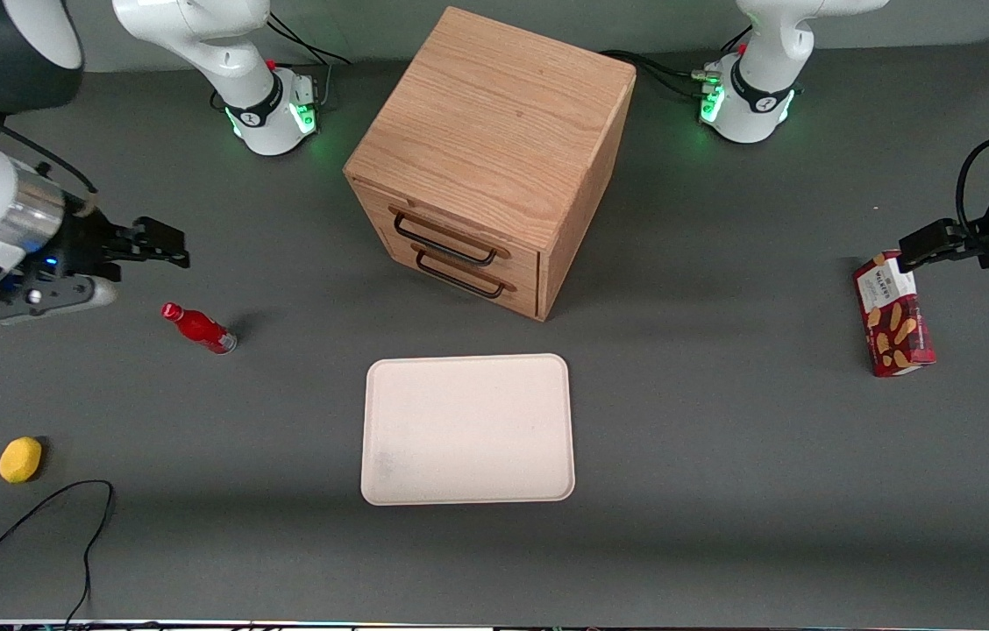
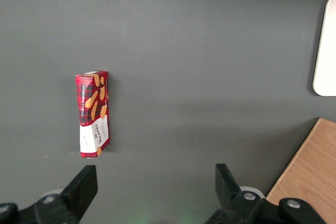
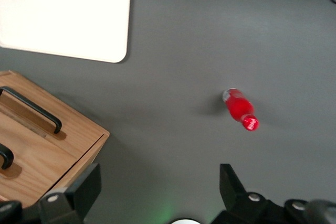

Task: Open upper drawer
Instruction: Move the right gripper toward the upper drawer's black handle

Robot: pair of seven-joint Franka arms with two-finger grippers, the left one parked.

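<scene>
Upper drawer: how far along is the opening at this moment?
Nothing looks done yet: the upper drawer sits flush in the cabinet, level with the lower drawer. The gripper hangs open and empty toward the working arm's end of the table, above the red bottle and well away from the handle. Still left: reaching the upper handle, gripping it, and pulling the drawer out.
</scene>
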